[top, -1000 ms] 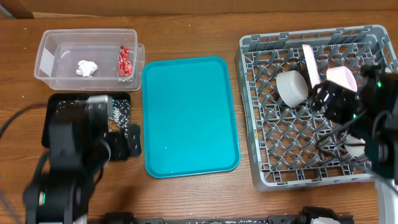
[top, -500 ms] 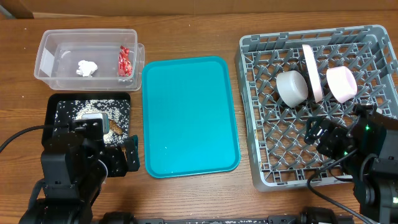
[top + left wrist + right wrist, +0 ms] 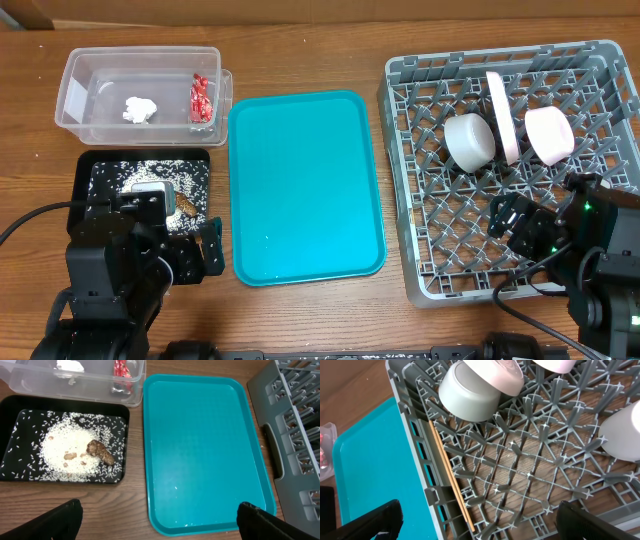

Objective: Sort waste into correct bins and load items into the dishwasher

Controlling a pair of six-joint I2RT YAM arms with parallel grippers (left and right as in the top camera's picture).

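Left claw [image 3: 159, 506] is spread wide, fingers well apart, hanging high above the worktop [image 3: 300, 40]. Below it I see the black tray [image 3: 10, 410] on one side and the teal tray [image 3: 200, 460] on the other. The rice [image 3: 65, 452] is heaped and scattered across the black tray's floor, and the brown scrap [image 3: 100, 451] sits on the heap's right side. Just behind the black tray is the clear tub [image 3: 50, 387], with the red wrapper [image 3: 121, 367] at its right end and the white tissue [image 3: 70, 365] nearer the middle.

Over to my right: right claw [image 3: 479, 506] is also wide apart, poised above the near part of the grey rack [image 3: 412, 425]. The two chopsticks [image 3: 451, 477] lie together flat on the lattice, running along the wall that faces the teal tray. A white bowl [image 3: 470, 397] lies tipped on its side toward the far end. Another white bowl [image 3: 625, 430] rests on the grid at my right edge.

From overhead, the plate [image 3: 499, 115] stands on edge between the tipped bowl and the pink cup [image 3: 550, 135], all three close together in the far half of the rack. The rack sits just right of the teal tray, apart from it.
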